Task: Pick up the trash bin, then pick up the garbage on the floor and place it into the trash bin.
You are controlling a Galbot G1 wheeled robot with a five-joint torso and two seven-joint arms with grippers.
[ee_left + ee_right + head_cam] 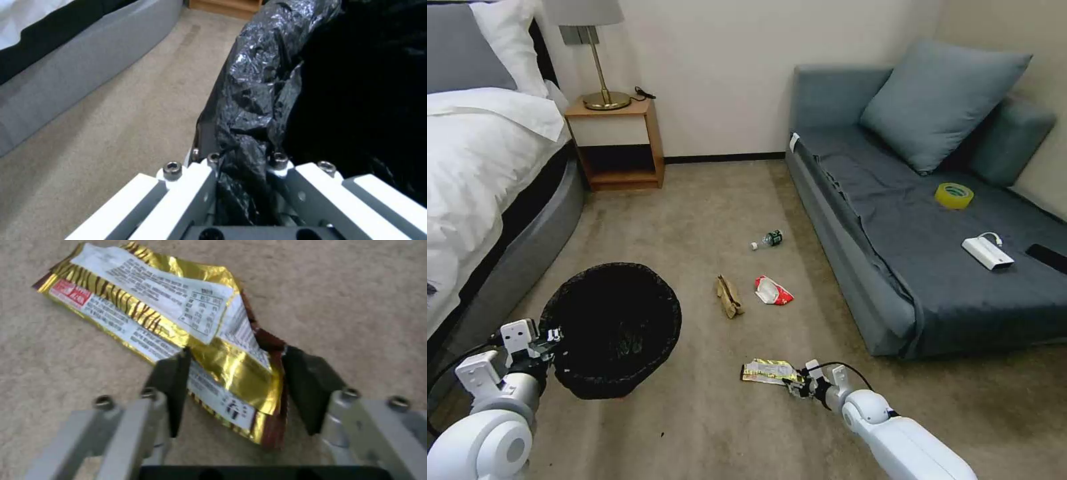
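Left gripper [550, 339] holds the trash bin [612, 327] at its near-left rim; in the left wrist view the jaws are pinched on the crinkled black bag liner [260, 100] folded over that rim. The bin sits low at front left, just beside the grey bed base [514, 260], mouth tilted toward the camera.

Right gripper [798, 385] is down at carpet level at the near end of the yellow-silver wrapper [767, 371]. In the right wrist view the jaws are spread, one dark pad [171, 386] on each side of the wrapper's [178, 326] end; the wrapper lies flat on the carpet [707, 207] between them, not yet pinched.

Remaining garbage on the floor: crumpled tan paper [729, 296] and red-and-white packet [772, 291] near each other, mid-floor; small clear bottle [767, 240] with green label farther off, near the sofa's [907, 267] front edge. All three lie well apart from the bin.

On the sofa seat: yellow tape roll [954, 195] and white box with cable [988, 253].
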